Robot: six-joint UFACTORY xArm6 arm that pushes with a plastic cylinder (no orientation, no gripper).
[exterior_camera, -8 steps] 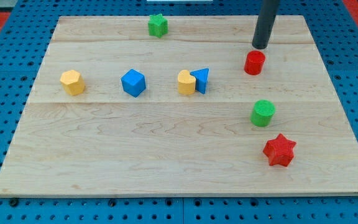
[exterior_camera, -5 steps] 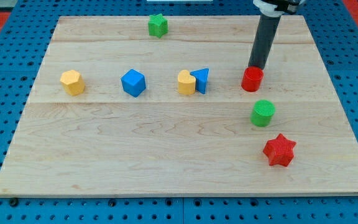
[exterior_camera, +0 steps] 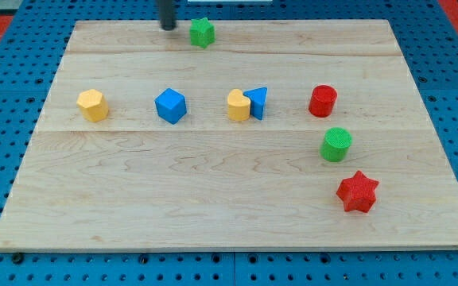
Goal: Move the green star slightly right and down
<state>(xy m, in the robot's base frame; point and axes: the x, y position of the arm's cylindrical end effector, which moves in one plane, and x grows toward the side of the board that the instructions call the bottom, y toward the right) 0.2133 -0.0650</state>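
Observation:
The green star (exterior_camera: 202, 32) sits near the top edge of the wooden board (exterior_camera: 213, 206), a little left of centre. My tip (exterior_camera: 168, 28) is at the view's top, just left of the green star, with a small gap between them. Only the rod's lower end shows.
A yellow hexagonal block (exterior_camera: 92, 104) is at the left and a blue cube (exterior_camera: 170, 106) to its right. A yellow block (exterior_camera: 238, 105) touches a blue triangle (exterior_camera: 258, 101). A red cylinder (exterior_camera: 323, 101), a green cylinder (exterior_camera: 336, 144) and a red star (exterior_camera: 358, 191) are at the right.
My tip pushed the red cylinder slightly down and left, then moved from the right side to the top, left of the green star. The other blocks have not moved.

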